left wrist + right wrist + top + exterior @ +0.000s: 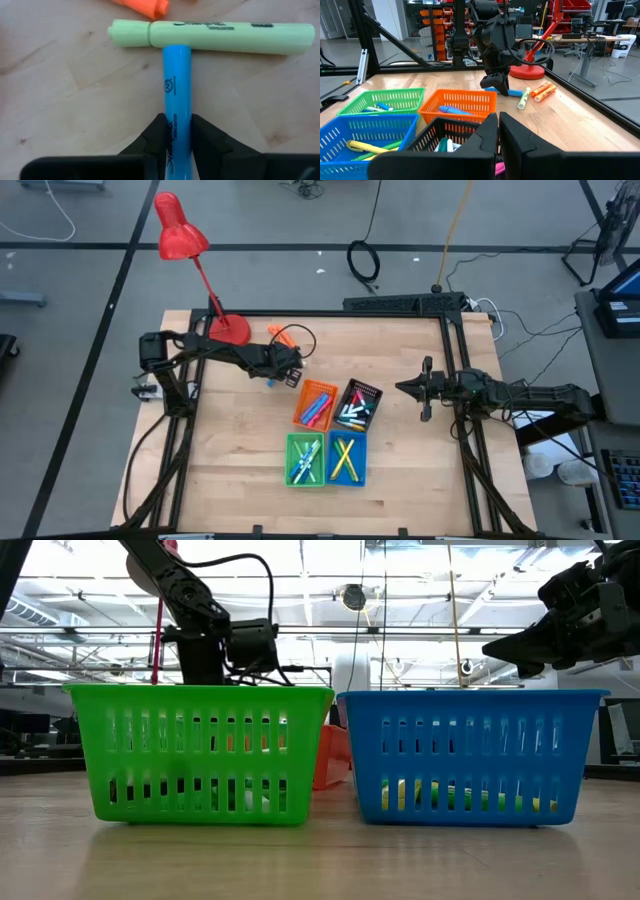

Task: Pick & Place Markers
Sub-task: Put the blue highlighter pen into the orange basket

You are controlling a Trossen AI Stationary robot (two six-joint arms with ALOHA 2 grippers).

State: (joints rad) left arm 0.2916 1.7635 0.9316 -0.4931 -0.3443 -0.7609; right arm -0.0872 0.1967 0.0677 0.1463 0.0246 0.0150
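A blue marker [177, 85] lies flat on the wooden table [240, 460], its far end against the side of a pale green marker [215, 36]. An orange marker [142, 5] lies just beyond; two orange ones [542, 90] show in the right wrist view. My left gripper [177, 125] [290, 376] stands over the blue marker, shut on it. My right gripper [498, 131] [405, 388] waits shut at the table's right side, level, with nothing in it. Other markers lie in the bins. My left gripper pinches the blue marker's printed barrel [177, 116] between its two fingers, one finger [154, 137] on each long side. The fingers come steeply from above and lie across the marker. The marker lies flat on the table, its far end touching the pale green marker.
Four small bins stand mid-table: orange [315, 404], black [358, 406], green [305, 459] and blue [346, 459], all holding markers. A red desk lamp [230, 328] stands at the far left behind my left arm. Bare wood lies near the front left.
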